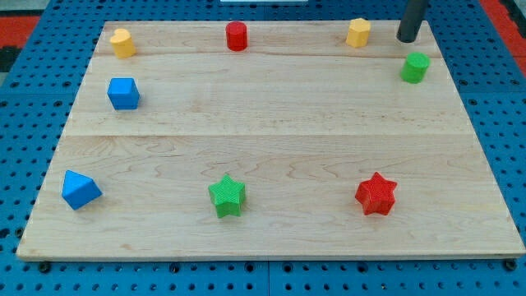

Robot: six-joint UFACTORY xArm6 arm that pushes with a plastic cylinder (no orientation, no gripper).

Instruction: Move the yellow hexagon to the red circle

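Yellow hexagon [357,33] sitting close to the board's top edge, toward the view's right, with little room above it. Open wood running leftward along that top strip all the way to the red circle [237,36], nothing between the two. My tip [408,39] down just to the right of the hexagon, not touching, a plain dark rod with nothing held. Green block [415,67] below the tip, hard by the right edge. Pale wooden board [271,131] lying on a blue pegboard [25,123], wide bare middle. Second yellow block [122,43] off in the top left corner, blue cube [123,94] beneath it, another blue block [80,190] lower left. Green star [227,196] and red star [376,194] along the bottom, well apart.
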